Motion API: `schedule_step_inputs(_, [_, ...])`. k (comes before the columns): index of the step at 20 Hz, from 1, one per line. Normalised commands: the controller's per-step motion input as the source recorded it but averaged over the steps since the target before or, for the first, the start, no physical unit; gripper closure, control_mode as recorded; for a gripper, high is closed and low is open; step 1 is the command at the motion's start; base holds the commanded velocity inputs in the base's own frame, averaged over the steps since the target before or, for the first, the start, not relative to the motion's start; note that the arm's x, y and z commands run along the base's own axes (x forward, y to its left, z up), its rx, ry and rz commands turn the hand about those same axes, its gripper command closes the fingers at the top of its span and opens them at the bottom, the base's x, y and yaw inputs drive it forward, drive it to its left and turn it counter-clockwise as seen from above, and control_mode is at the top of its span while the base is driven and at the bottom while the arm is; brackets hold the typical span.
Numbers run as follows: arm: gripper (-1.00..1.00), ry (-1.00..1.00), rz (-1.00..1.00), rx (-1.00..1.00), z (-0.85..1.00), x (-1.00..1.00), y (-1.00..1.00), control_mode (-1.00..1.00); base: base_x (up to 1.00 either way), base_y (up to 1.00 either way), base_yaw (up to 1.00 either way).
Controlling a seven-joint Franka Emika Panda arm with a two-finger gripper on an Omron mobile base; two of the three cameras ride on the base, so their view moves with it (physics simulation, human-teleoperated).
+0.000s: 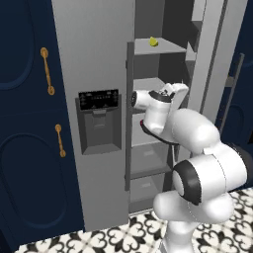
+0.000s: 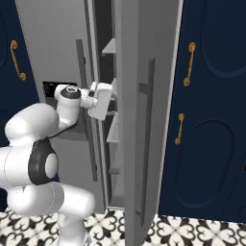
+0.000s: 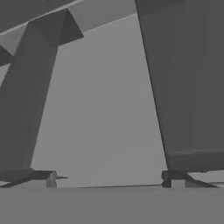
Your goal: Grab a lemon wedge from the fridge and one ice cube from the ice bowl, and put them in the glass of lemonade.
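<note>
Up on fridge (image 1: 94, 59) shelf, lemon wedge (image 1: 153, 42) lies crosswise.

The lemon wedge (image 1: 153, 42) lies on an upper shelf (image 1: 165, 48) inside the fridge (image 1: 94, 74).

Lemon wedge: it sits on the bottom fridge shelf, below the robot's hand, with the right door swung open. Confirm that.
Wrong shelf. The lemon wedge sits on an upper shelf of the fridge, above the hand, as the left base view shows. The right door is indeed swung open.
</note>
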Motion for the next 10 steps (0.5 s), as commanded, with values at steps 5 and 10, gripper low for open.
schedule_step_inputs(5, [-1.00, 0.00, -0.08, 0.00, 0.00, -0.15, -0.89, -1.00, 0.00, 0.00, 0.00])
schedule_step_inputs(10, [-1.00, 0.00, -0.10, 0.00, 0.00, -0.16, -1.00, -1.00, 0.00, 0.00, 0.00])
